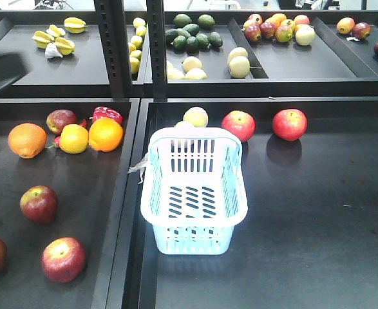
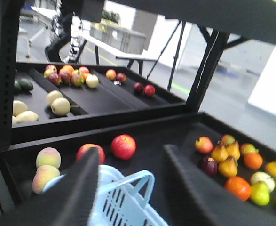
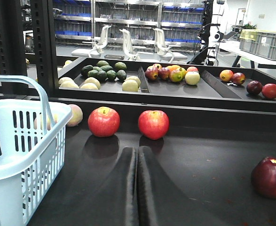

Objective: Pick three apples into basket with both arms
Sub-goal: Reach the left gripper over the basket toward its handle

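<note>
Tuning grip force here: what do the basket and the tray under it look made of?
The basket looks like moulded plastic, pale blue, slightly glossy: thin slotted walls, one-piece rim. The tray looks matte black, maybe painted metal or plastic; the look leaves that open.

Basket (image 1: 194, 241) pale blue, with rows of dark slots in sides and bottom — tray (image 1: 317, 212) black. Apples (image 1: 63, 259) dark red, streaked faint yellow. Oranges (image 1: 27, 140) deep orange; lemon (image 1: 73, 138) plain yellow; pepper (image 1: 107, 114) bright red; avocados (image 1: 195, 38) dark green — starfruit (image 1: 55, 40) pale yellow.
</note>
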